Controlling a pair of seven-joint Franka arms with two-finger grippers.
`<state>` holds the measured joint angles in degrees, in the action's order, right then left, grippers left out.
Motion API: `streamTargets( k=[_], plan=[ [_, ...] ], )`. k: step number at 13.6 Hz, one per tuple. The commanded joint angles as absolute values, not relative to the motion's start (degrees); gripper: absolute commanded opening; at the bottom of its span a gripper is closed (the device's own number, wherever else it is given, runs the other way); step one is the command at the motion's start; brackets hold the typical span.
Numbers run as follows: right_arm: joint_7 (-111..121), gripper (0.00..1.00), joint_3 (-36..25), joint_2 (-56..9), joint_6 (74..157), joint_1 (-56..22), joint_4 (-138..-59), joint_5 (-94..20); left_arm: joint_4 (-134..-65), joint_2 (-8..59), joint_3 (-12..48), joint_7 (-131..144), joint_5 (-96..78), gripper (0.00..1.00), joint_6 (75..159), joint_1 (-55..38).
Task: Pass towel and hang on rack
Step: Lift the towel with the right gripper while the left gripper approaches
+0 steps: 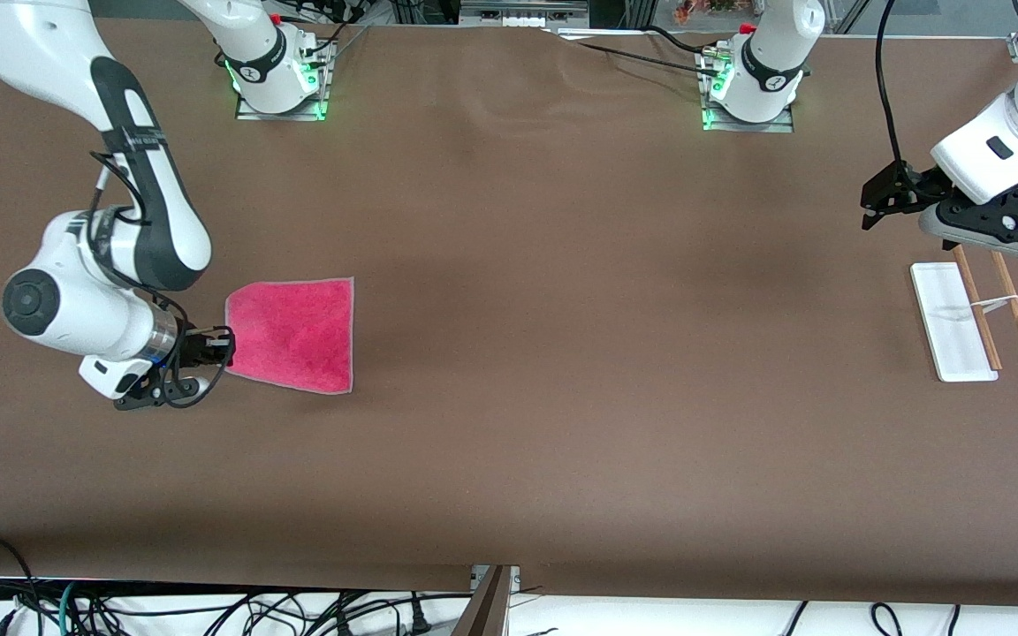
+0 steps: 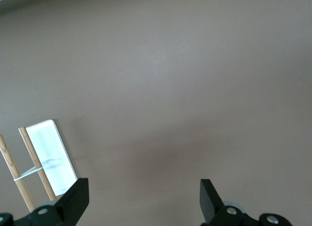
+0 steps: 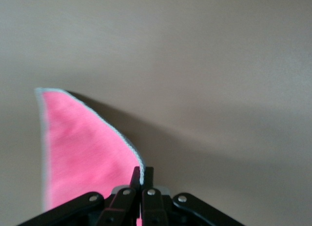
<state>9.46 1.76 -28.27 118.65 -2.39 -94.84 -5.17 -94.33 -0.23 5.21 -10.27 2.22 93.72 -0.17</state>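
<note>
- The towel (image 1: 292, 335) is a small square of fuzzy pink-red terry with a thin grey stitched edge, held up off the table toward the right arm's end of the surface (image 1: 562, 353).
- The right gripper (image 1: 217, 346) is clamped on the towel's edge, its fingers (image 3: 141, 179) pressed together with the grey hem between them (in the right wrist view the cloth rises in a curved sheet from the pinch).
- The rack (image 1: 973, 318) stands toward the left arm's end: a flat white rectangular base, two thin pale wooden rods side by side, and a white crosspiece joining them.
- The left gripper (image 1: 871, 208) hangs in the air near the rack, fingers (image 2: 73, 201) spread wide apart and holding nothing; that arm waits.
- The surface is covered in smooth matte brown sheeting with faint creases near the arm bases.
- Between towel and rack lies a broad bare stretch; cables dangle below the surface's camera-side edge.
</note>
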Motion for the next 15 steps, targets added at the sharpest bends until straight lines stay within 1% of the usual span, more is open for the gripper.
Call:
streamTargets(
  k=[1,4,7,8,11,13,15],
  plan=[
    [3.63,0.00,2.20,-28.74,106.57,-4.39,-85.37,-5.80,-94.31,-0.88,5.36,-10.02,1.23,1.00,93.08,0.00],
    [-3.75,0.00,2.29,-28.74,95.83,-7.90,-77.72,-6.15,-94.31,-0.79,5.36,-10.46,1.14,1.00,92.11,-0.09],
    [-13.06,0.00,2.37,-28.74,88.35,-12.90,-71.65,-6.15,-93.96,-0.44,5.45,-10.46,-0.52,1.00,91.50,-0.09],
    [-16.05,0.00,2.37,-28.74,86.85,-14.40,-70.06,-7.20,-93.96,-0.18,5.45,-10.63,-1.22,1.00,91.15,0.00],
    [-23.00,0.00,2.46,-28.74,84.47,-16.86,-66.55,-15.45,-93.87,-0.09,5.01,-15.97,-5.62,1.00,86.32,0.88],
    [-28.97,0.00,2.46,-28.74,84.11,-20.11,-64.43,-17.92,-93.87,0.00,5.01,-22.12,-7.20,1.00,84.21,1.05],
    [-35.04,0.00,2.46,-28.74,84.90,-23.62,-63.55,-20.90,-93.78,0.61,5.45,-24.78,-8.77,1.00,84.20,0.53]
  ],
)
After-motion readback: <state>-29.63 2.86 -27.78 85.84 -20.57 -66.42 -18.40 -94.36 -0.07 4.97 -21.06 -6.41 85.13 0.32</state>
